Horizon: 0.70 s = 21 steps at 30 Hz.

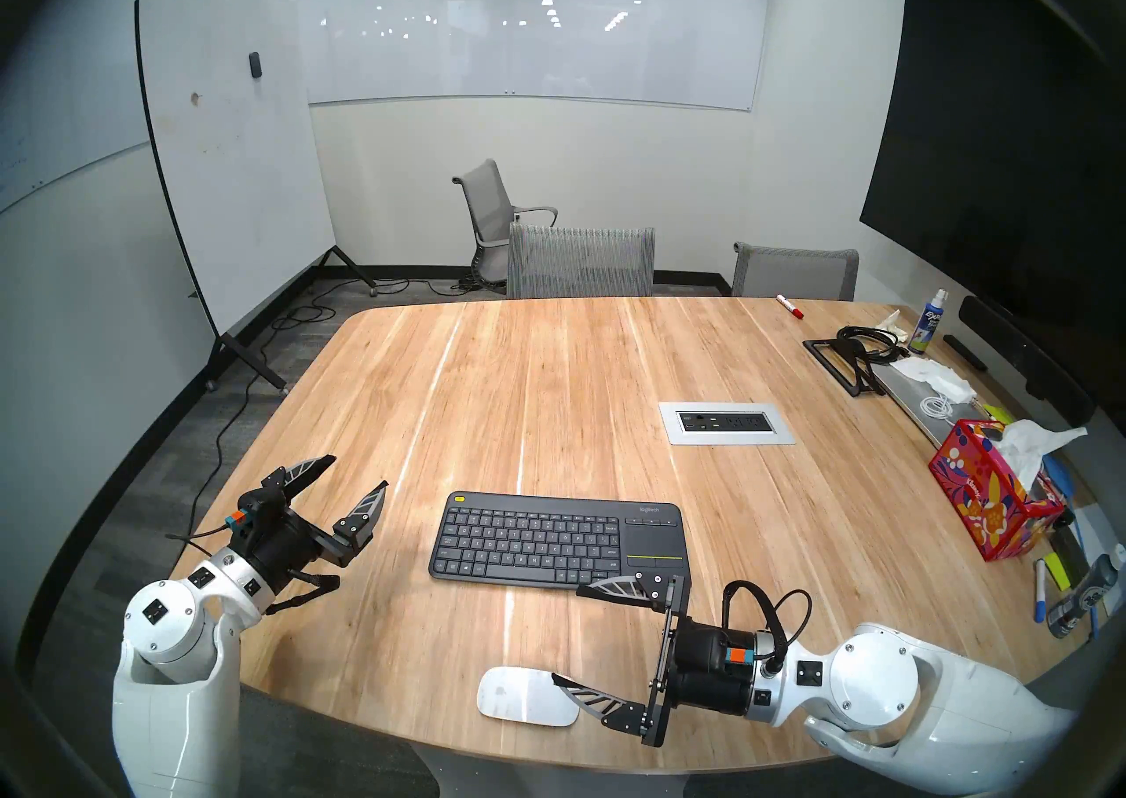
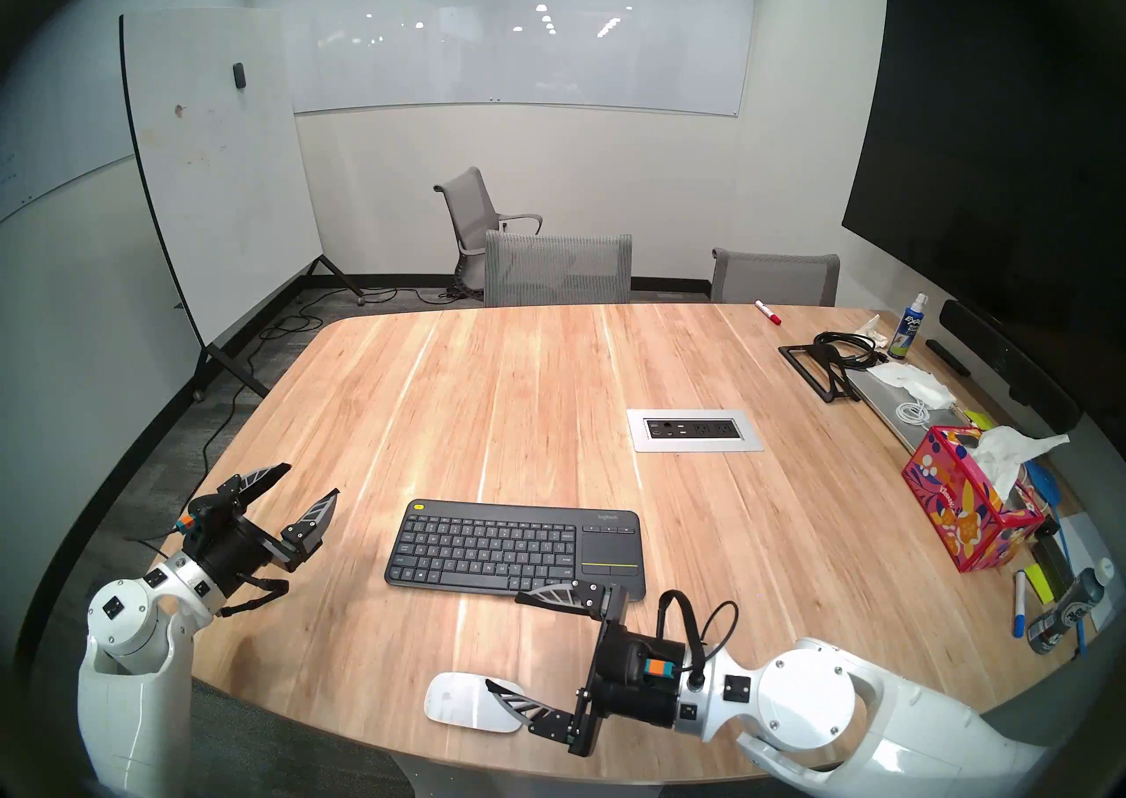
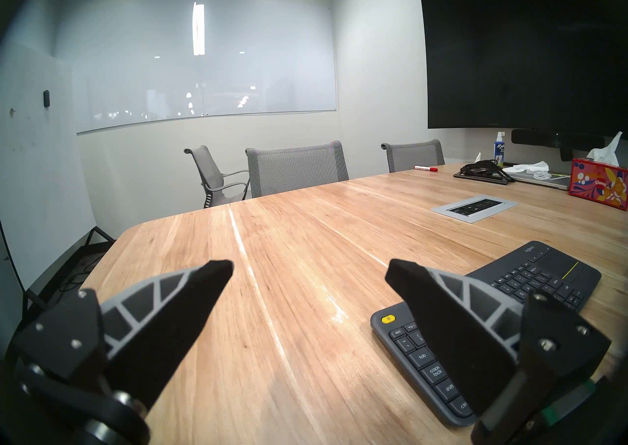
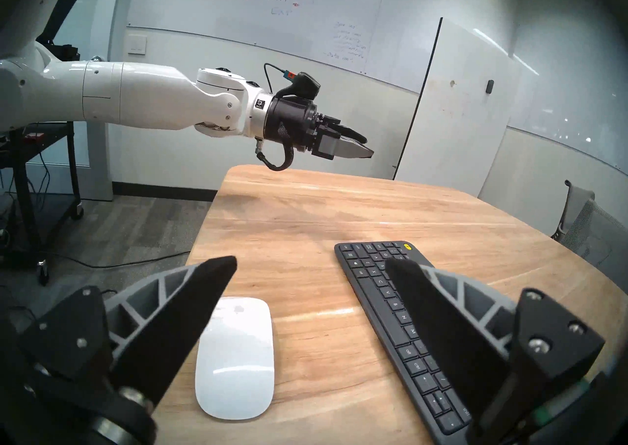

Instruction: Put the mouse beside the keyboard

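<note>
My right gripper (image 1: 576, 635): spread wide, holding nothing, low over the table (image 1: 548, 376).
Mouse (image 1: 518, 698): flat on the wood under my near finger; contact unclear.
Keyboard (image 1: 557, 538): just beyond my far finger, apart from the mouse.
My left gripper (image 1: 359, 474): open and empty, raised well left of the keyboard.

keyboard (image 3: 530, 284): "logitech", "caps lock", "shift" | tissue box (image 3: 599, 188): "Kleenex" | spray bottle (image 1: 928, 324): "EXPO"
</note>
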{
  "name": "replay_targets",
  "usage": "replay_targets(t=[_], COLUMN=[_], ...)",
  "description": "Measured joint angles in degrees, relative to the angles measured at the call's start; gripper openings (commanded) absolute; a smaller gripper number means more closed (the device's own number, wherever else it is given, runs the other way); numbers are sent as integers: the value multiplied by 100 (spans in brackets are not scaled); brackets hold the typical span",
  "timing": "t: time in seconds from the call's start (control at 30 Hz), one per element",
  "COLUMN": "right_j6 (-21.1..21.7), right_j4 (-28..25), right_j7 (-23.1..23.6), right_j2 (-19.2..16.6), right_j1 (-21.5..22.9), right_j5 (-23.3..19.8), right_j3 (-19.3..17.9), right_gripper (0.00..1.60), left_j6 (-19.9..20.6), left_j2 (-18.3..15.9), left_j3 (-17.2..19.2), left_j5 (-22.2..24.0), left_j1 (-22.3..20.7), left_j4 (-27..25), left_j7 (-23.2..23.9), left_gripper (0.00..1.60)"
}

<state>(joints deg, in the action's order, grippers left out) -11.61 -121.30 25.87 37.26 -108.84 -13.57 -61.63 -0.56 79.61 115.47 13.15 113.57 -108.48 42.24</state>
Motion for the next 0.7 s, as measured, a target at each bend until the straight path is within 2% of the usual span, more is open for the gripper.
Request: replay_targets(t=[0.27,0.7], right_j6=[391,810], right_j4=[8,11], right_j7=[126,245], right_j2=[176,403], right_j1=[185,354], right_j5=[178,187], right_j3=[206,466], right_gripper=[160,160], left_j6=[0,0], left_j2=[2,4], left_j3=[1,2], left_j5=[-1,-7], left_j1=[0,-1], left_j4=[0,0], left_j7=[0,0], left_gripper=[160,160])
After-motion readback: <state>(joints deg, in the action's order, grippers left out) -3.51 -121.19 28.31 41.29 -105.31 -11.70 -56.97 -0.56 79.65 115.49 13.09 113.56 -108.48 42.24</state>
